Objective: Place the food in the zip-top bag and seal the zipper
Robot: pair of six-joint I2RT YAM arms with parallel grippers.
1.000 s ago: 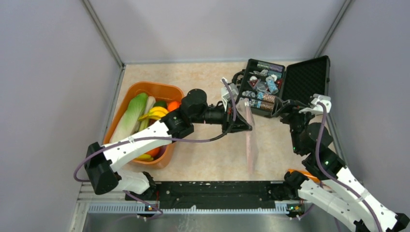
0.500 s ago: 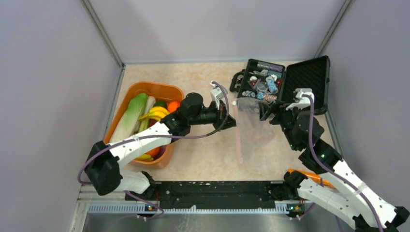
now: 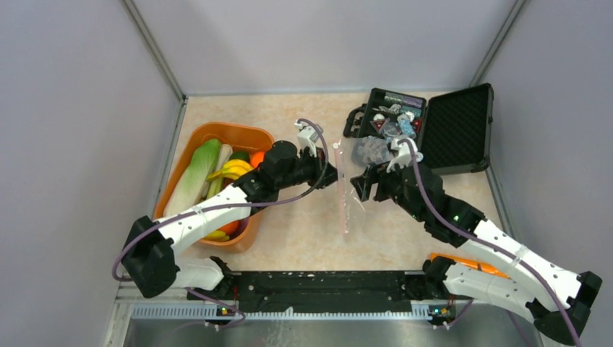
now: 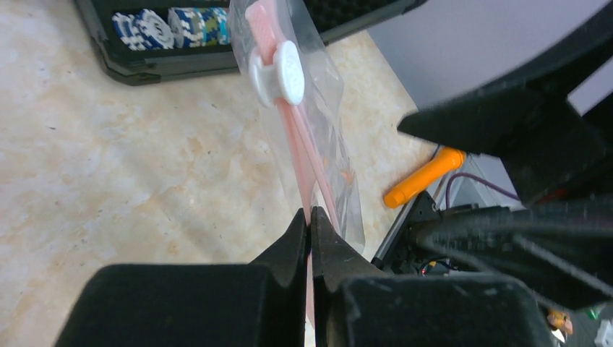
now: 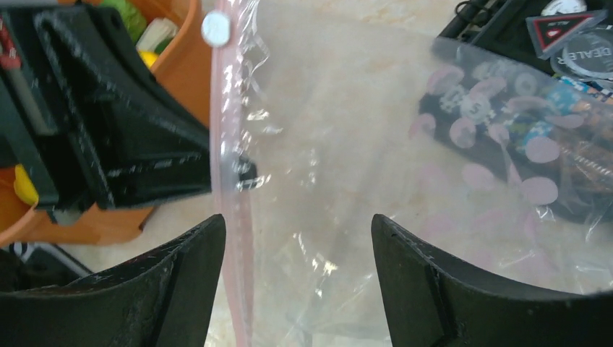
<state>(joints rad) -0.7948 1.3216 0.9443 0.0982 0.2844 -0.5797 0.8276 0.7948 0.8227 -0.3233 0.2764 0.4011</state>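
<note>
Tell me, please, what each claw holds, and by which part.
The left claw pinches the clear crinkly plastic zip-top bag by its pink zipper strip, away from its white slider. The open right claw holds nothing.

Between the wide-set fingers (image 5: 181, 275) of the right gripper (image 5: 296, 228) lies the clear soft-plastic zip-top bag (image 5: 340, 130) — thin, crinkled film with bright glints on its creases. Those fingers are black plastic, matt and finely speckled. The pale pink plastic zipper strip (image 4: 298, 152), smooth and half-translucent, is pinched at the tips of the left gripper (image 4: 309, 220), whose fingers (image 4: 217, 303) are the same dull black. Above those tips sits a round white plastic slider (image 4: 278, 69), smooth with a soft sheen. Beyond them the beige marbled tabletop (image 4: 108, 166) looks smooth and low-gloss. Left of the right fingers — a glossy orange plastic tub (image 5: 184, 65) holding shiny toy food (image 3: 231, 171).
</note>
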